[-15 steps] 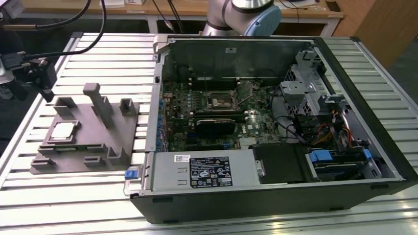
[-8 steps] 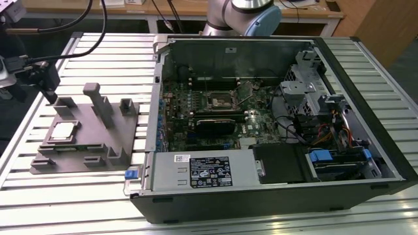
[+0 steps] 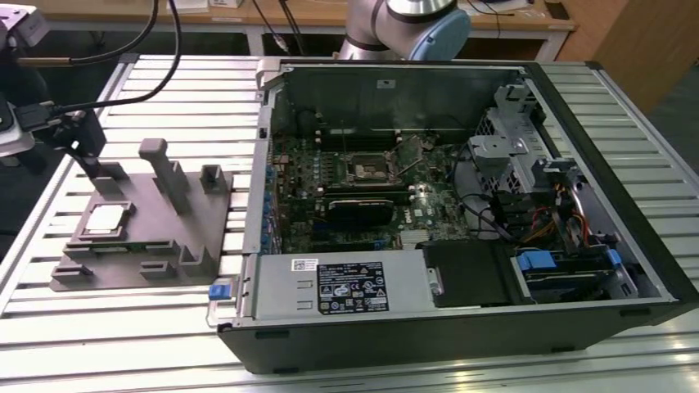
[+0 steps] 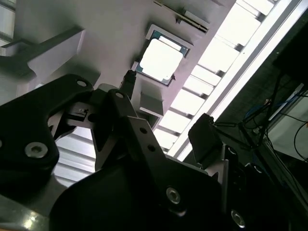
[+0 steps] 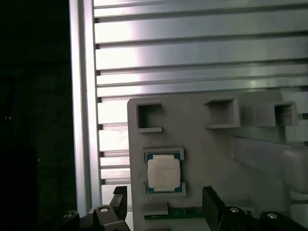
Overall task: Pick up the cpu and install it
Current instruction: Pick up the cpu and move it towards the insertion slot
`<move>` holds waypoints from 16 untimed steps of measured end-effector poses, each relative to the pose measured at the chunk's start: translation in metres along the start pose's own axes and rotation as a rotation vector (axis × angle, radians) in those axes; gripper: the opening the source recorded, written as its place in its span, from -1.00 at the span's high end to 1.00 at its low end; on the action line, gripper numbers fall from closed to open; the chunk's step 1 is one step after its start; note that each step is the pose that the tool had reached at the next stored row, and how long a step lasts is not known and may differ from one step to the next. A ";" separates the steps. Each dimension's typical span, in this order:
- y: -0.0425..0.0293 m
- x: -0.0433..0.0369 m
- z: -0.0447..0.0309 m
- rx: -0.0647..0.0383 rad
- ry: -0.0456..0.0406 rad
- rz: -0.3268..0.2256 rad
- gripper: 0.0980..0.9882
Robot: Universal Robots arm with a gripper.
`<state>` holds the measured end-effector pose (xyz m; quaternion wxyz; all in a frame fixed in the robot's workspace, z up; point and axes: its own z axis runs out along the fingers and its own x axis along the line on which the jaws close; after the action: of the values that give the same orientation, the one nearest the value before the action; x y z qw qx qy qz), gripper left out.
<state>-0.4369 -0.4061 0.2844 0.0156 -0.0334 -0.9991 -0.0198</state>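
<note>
The cpu (image 3: 106, 218) is a small square chip with a silvery face, lying flat in a recess of the grey plastic fixture (image 3: 164, 246) at the exterior view's left. My gripper (image 3: 85, 157) hangs above the fixture's back corner, a little behind the chip. Both wrist views look down on the cpu (image 5: 163, 173) (image 4: 161, 60) with my gripper (image 5: 164, 202) (image 4: 166, 110) open above it. Its two dark fingers (image 5: 118, 201) stand wide apart and hold nothing. The dark square socket (image 3: 363, 170) sits on the motherboard inside the open computer case.
The open computer case (image 3: 611, 270) lies on its side at the exterior view's right, on a slatted aluminium table (image 3: 110, 344). Upright posts (image 3: 164, 168) rise from the fixture beside the chip. Black cables (image 3: 153, 74) run to the wrist.
</note>
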 end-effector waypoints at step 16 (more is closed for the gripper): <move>-0.0060 -0.0006 0.0251 0.002 0.0007 -0.083 -0.40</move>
<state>-0.4374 -0.4112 0.2591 0.0151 0.0082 -0.9997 -0.0193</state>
